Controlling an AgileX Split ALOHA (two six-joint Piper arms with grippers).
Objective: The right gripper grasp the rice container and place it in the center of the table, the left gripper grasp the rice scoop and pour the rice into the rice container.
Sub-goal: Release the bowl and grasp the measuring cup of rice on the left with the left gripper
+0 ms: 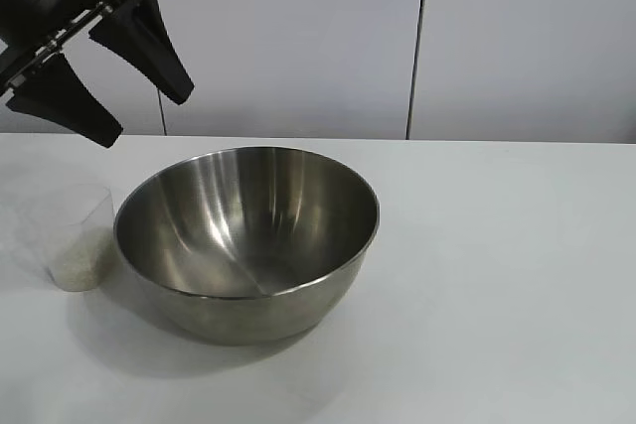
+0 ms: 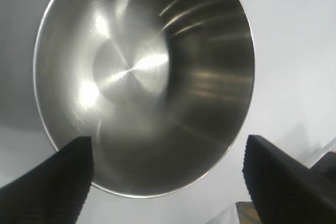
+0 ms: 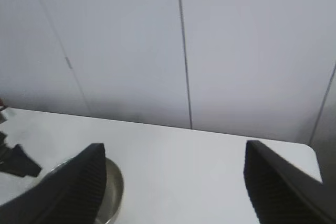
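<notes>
**Bowl placed, scoop not yet grasped**

Rice container (image 1: pixel 246 240) sits mid-table (image 1: pixel 497 275), free. Rice scoop (image 1: pixel 79 240) stands at its 9 o'clock, holding rice (image 1: pixel 78 267). Left gripper (image 1: pixel 104 81) hovers at 11 o'clock, fingers spread, empty, likely readying for scoop. Right gripper (image 3: pixel 173 192) spread, empty, aimed toward the wall.

bowl: stainless-steel mixing bowl (image 1: pixel 248 240) upright near the middle of the white table (image 1: pixel 497 275)
cup: clear plastic measuring cup (image 1: pixel 79 240) at the bowl's 9 o'clock, just beside it
rice: white grains (image 1: pixel 78 267) in the cup's bottom
left gripper: (image 1: pixel 114 96) hangs at 11 o'clock above the cup, fingers spread, holding nothing
</notes>
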